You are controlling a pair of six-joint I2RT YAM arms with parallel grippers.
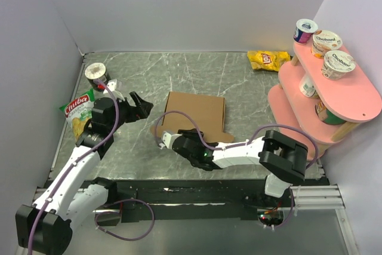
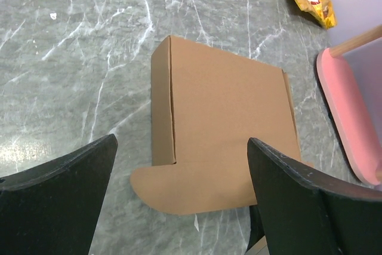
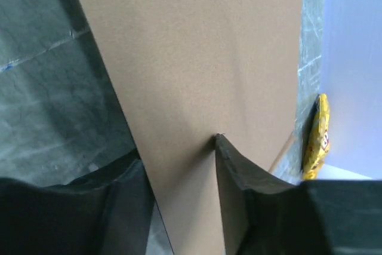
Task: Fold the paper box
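Note:
The paper box (image 1: 196,111) stands mostly folded on the marble table as a plain brown cardboard box, with a rounded flap at its near-left corner (image 2: 173,189). My right gripper (image 1: 173,138) reaches in from the right, low at the box's near edge. In the right wrist view the cardboard (image 3: 197,58) runs between its fingers, and the right fingertip (image 3: 222,144) presses on it. My left gripper (image 1: 138,108) hovers left of the box, jaws open wide and empty. In its own view the left gripper (image 2: 182,141) frames the flap from above.
A yellow chip bag (image 1: 268,60) lies at the back right. A pink tiered shelf (image 1: 358,103) with yoghurt cups stands along the right wall. A green snack bag (image 1: 79,110) and a small cup (image 1: 95,73) sit at the left.

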